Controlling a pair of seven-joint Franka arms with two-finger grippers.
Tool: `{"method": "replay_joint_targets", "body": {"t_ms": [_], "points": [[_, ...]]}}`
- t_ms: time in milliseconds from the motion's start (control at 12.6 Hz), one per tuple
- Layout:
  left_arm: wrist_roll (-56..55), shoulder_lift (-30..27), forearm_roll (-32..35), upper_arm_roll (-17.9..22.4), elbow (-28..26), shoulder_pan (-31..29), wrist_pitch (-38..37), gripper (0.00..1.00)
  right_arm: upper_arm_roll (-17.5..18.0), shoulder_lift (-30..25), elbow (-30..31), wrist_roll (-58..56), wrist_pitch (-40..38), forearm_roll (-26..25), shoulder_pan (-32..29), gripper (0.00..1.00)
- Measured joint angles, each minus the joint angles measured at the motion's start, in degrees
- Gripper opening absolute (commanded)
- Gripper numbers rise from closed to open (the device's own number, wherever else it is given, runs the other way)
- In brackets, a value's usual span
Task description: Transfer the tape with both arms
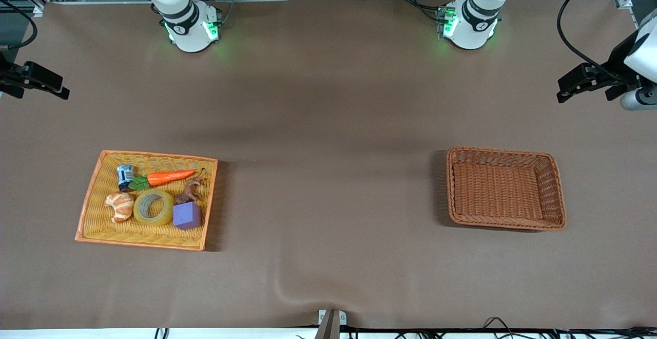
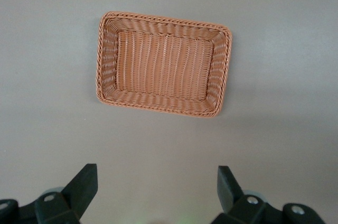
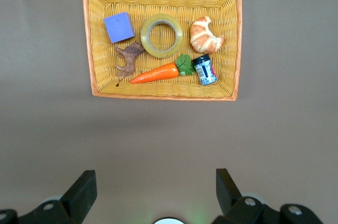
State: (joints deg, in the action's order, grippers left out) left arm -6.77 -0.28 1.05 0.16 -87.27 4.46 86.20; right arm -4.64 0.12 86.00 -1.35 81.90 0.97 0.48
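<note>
Brown cloth covers the table; the tape [image 1: 153, 207] lies flat in the yellow basket [image 1: 92, 198], between croissant [image 1: 120, 206] and purple cube [image 1: 187, 215]. Probably light, stiff and slick, so I'd pinch its wall. Right gripper [image 3: 153, 195] and left gripper [image 2: 157, 191] both hover spread and empty.

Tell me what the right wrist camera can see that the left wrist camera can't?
Only the right wrist view shows the yellow basket holding the tape, purple cube, croissant, carrot, small can and brown toy animal. Only the left wrist view shows the brown basket, with nothing in it. Both show brown table and their own open gripper: right gripper, left gripper.
</note>
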Motion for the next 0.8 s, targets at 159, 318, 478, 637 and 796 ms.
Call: {"method": "replay_joint_targets", "body": {"t_ms": [159, 318, 478, 637, 796], "points": [[0.0, 0.0, 0.0, 0.0, 0.0, 0.0, 0.0, 1.00, 0.0, 0.0, 0.0, -0.1, 1.2, 0.0, 0.0, 1.00], [0.0, 0.0, 0.0, 0.0, 0.0, 0.0, 0.0, 1.00, 0.0, 0.0, 0.0, -0.1, 1.4, 0.0, 0.0, 1.00], [0.0, 0.0, 0.0, 0.1, 0.0, -0.2, 0.0, 1.00, -0.1, 0.1, 0.0, -0.1, 1.4, 0.0, 0.0, 1.00], [0.0, 0.0, 0.0, 0.1, 0.0, -0.3, 0.0, 1.00, -0.1, 0.1, 0.0, -0.1, 1.4, 0.0, 0.0, 1.00], [-0.9, 0.0, 0.0, 0.1, 0.0, 0.0, 0.0, 1.00, -0.1, 0.2, 0.0, -0.1, 1.4, 0.0, 0.0, 1.00]]}}
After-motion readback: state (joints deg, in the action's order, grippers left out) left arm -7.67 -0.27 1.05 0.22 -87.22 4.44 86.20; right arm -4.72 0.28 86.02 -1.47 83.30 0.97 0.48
